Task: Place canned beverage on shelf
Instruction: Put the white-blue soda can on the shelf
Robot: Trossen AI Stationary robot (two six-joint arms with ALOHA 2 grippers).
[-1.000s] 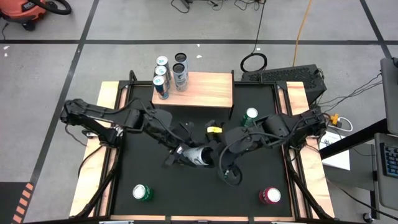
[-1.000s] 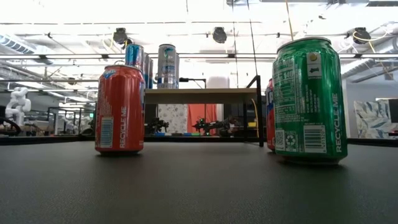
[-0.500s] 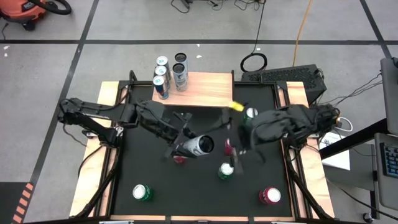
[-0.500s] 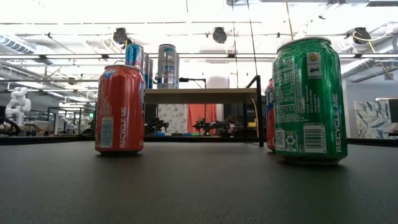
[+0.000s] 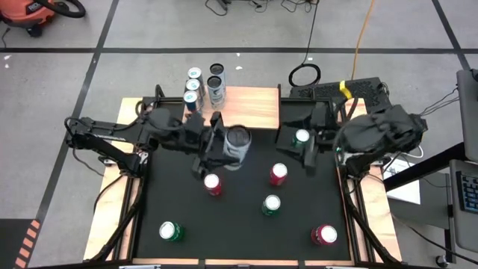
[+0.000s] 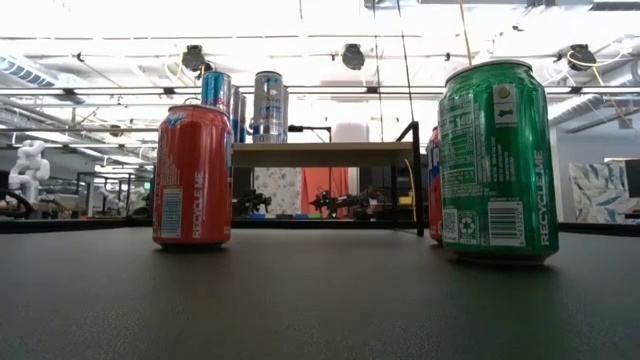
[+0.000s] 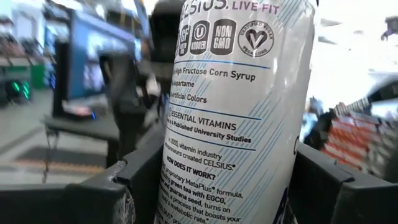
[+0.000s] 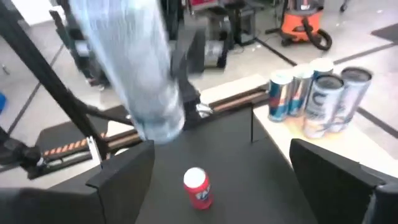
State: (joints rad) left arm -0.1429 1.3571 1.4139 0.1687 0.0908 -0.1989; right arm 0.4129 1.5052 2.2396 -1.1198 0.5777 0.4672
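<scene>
Grey concrete floor crossed by black tape lines surrounded a black tabletop (image 5: 239,232) framed in light wood. At its far edge stood the shelf (image 5: 254,108), a small light-wood board on thin black legs, with five tall slim cans (image 5: 203,88) clustered at its left end; the low view showed two of them upright on the board (image 6: 320,153). Two dark arms reached over the table. The left gripper (image 5: 221,148), raised above the tabletop just in front of the shelf's left half, was clenched on a tall white Celsius can (image 5: 237,143); the left wrist view showed that can (image 7: 239,112) upright between the two dark fingers (image 7: 134,180), pressed by both. The right gripper (image 5: 308,148) was drawn back near the right side of the table, with its fingers spread apart and nothing between them, raised well above a green-topped can (image 5: 302,137). Shorter cans stood upright and well apart across the tabletop: a red one (image 5: 213,184) just in front of the left gripper, a second red one (image 5: 278,173), a green one (image 5: 272,204), another green one (image 5: 171,232) near the front left and a red one (image 5: 324,235) near the front right. A yellow cable (image 5: 364,33) ran across the floor behind the table.
</scene>
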